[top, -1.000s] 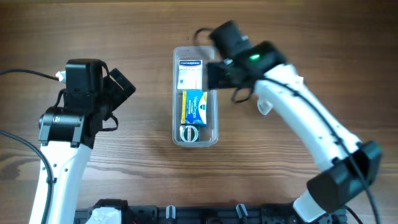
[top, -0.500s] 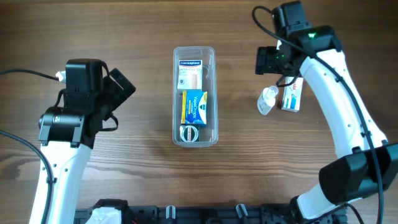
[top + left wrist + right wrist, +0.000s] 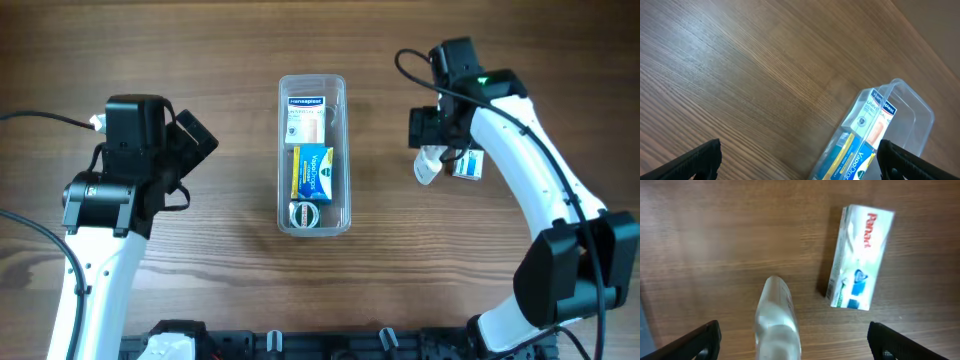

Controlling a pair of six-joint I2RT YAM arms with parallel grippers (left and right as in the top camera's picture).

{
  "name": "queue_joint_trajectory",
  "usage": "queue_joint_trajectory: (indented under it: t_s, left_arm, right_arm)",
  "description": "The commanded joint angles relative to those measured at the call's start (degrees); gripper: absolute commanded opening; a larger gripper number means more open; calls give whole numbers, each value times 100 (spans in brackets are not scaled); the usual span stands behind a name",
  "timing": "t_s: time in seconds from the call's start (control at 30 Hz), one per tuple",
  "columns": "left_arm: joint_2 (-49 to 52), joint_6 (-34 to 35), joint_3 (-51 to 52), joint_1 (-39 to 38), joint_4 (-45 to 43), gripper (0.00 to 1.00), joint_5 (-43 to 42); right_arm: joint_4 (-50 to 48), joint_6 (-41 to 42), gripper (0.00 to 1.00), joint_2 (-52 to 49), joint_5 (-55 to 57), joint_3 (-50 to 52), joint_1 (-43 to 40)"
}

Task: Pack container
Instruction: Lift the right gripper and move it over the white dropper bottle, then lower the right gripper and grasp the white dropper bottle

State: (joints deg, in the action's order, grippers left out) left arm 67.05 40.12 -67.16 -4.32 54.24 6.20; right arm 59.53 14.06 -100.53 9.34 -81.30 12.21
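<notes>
The clear container [image 3: 313, 226] lies in the middle of the table and holds a white plaster box [image 3: 307, 116], a blue and yellow VapoDrops box [image 3: 312, 173] and a small round tin [image 3: 304, 214]. It also shows in the left wrist view [image 3: 910, 102]. My right gripper [image 3: 432, 140] is open over a small clear bottle [image 3: 429, 165], which lies between its fingertips in the right wrist view [image 3: 777, 317]. A white Panadol box [image 3: 857, 257] lies just right of the bottle. My left gripper [image 3: 190, 140] is open and empty, left of the container.
The wooden table [image 3: 220, 60] runs under everything. A black rail [image 3: 300, 345] lies along the front edge.
My right gripper has left the container, swung right to the bottle and white box, then dropped lower over the bottle. The left arm has not moved.
</notes>
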Motion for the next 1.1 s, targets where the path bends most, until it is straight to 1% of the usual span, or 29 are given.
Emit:
queue_joint_trajectory:
  t_s: [0.0,0.27,0.33,0.4,0.5,0.7,0.97,1.07]
  left_arm:
    - [-57,-72,-94,37,-7,100,116]
    - [-57,-72,-94,35,-7,100,116]
    - [-57,-72,-94,37,-7,100,116]
    - [-57,-72,-94,35,-7,100,116]
    - [-57,-72,-94,35,-7,100,116]
    - [-57,-72,-94,37,-7,100,116]
    - [-57,-72,-94,37,-7,100,116]
    - [-57,-72,-94,35,-7,100,116]
  right_arm:
    - [-192,-463,95,57,-503,297,4]
    - [-522,-509,90,57,-601,544,4]
    - [-625,-505,86,57,-603,619,4]
    - [-640,-507,85,57,-603,623,4]
    - [-610,-507,73,57,-601,623,4]
    - [-693,-507,73,57,-601,756,4]
    - [-796,-509,67,57,-599,909,4]
    - [-800,-507,60,57,-599,909,4]
